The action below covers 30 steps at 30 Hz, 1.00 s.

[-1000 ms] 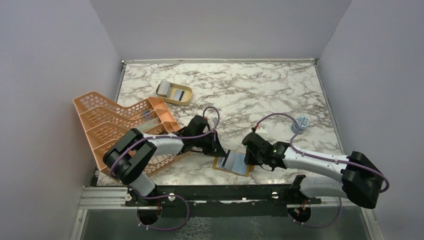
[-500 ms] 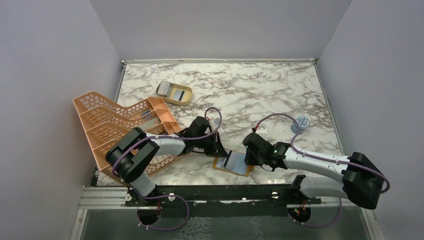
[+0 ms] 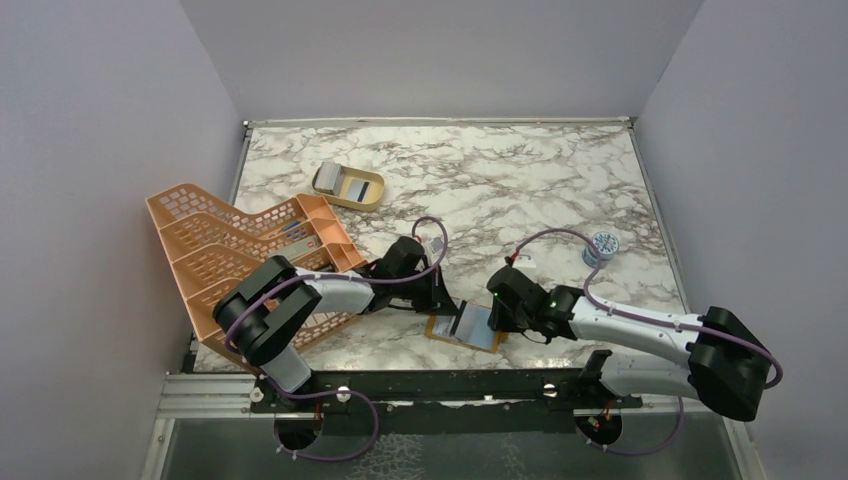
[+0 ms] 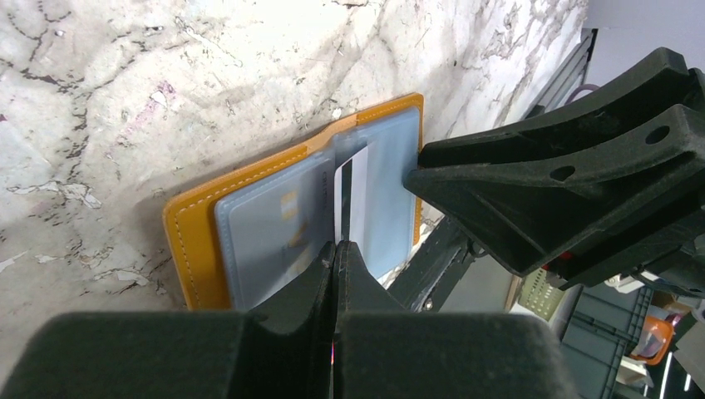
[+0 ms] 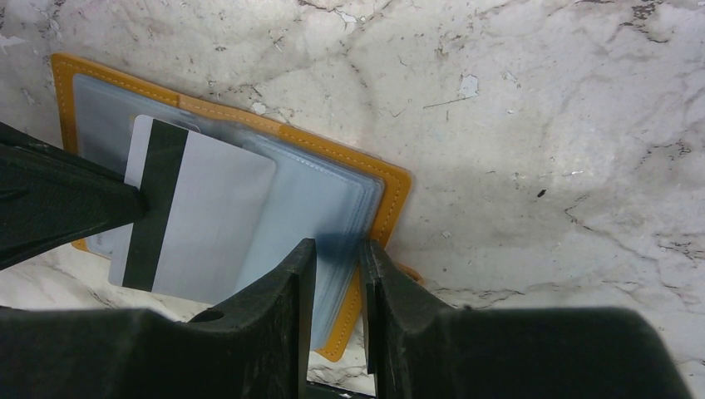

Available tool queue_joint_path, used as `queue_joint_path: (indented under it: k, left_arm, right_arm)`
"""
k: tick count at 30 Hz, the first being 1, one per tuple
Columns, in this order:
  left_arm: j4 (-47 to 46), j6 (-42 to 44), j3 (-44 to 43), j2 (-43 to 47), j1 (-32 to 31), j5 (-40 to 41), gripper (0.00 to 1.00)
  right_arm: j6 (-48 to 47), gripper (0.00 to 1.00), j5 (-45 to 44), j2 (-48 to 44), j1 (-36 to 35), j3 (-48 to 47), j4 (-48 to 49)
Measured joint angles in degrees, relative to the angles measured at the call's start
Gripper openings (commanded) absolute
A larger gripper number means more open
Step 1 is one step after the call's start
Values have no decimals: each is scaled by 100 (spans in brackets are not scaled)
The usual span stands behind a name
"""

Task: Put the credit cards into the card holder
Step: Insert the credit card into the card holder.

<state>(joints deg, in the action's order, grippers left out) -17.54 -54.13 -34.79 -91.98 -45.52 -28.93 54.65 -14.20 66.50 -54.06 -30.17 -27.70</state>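
**Mustard card holder (image 4: 189,249) open: insertion under way**

Left gripper (image 4: 337,245), clamped on a credit card (image 5: 208,220), hangs over the holder's pockets. Right gripper (image 5: 332,245) straddles their edge, jaws slightly apart; grip unclear. Next move likely needs card aligned with slot.

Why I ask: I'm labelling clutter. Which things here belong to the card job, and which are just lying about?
Job in hand:
- wallet
- card, held in the left tool
- right tool, at the wallet
- pale card in the dish, probably

Lying about:
- rack
- dish
- small round object
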Motion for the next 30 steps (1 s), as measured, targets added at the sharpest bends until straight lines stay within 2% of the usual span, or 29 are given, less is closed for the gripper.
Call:
queue_joint_path:
  k: [6,11,15,19,30]
  left_arm:
    - [-101,-76,31,-13,-118,151,2]
    - [-138,-166,61,0,-177,280,26]
    - [-11,-170,94,131,-197,442,35]
    - [345,-42,-76,240,-199,649,37]
    - [560,28,-122,225,-289,717,42]
  right_arm:
    - [44,26,24,-33,0,15,17]
    - [79,26,55,-216,0,13,-44]
    - [125,26,57,-496,0,13,-109]
    - [173,26,59,-673,0,13,-144]
    - [367,25,214,-841,0,203,-90]
